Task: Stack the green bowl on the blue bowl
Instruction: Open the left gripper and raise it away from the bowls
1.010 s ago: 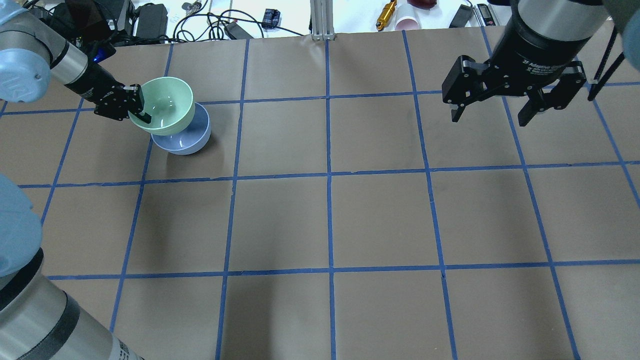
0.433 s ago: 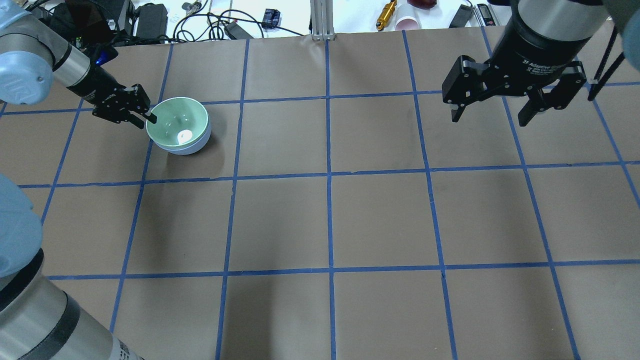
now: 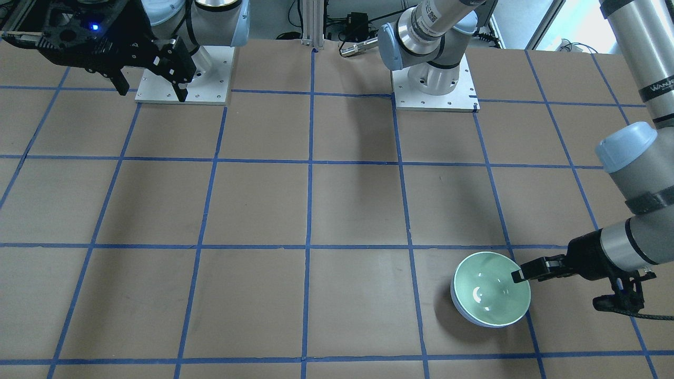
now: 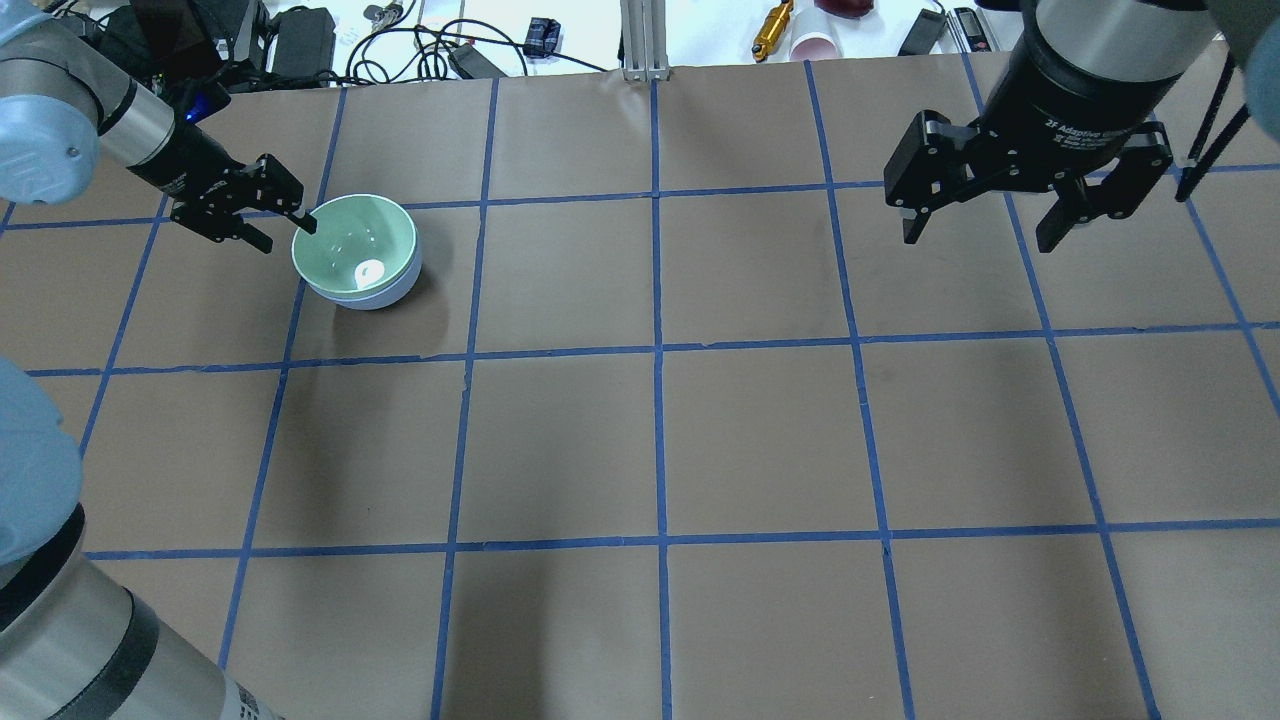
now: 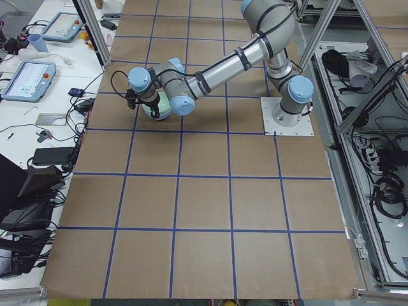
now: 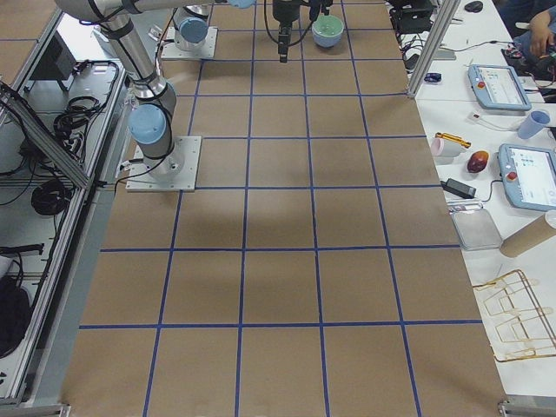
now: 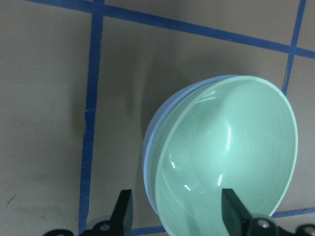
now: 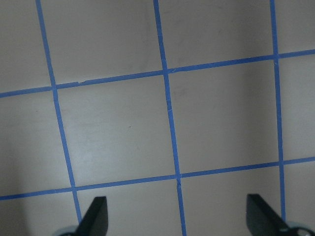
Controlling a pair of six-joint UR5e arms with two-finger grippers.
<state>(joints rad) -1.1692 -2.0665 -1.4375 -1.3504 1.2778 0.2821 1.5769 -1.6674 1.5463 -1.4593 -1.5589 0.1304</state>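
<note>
Left jaws released near green bowl (image 4: 355,240), nested mouth-up in blue bowl (image 4: 370,299); right jaws spread.

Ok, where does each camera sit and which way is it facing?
Overhead: behind the robot's shoulders, looking forward and down; left pincer by the green bowl, right pincer at right.
Front-facing: across the table, looking steeply down at the robot; both bases, sides mirrored.
Exterior left: table's end, left arm near.
Exterior right: other end, right arm near.
Left wrist: down past its fingers onto the green bowl nested in the blue bowl.
Right wrist: down at the taped table; fingertips only.
Shared: overhead and front-facing both show bowls and pincers.
</note>
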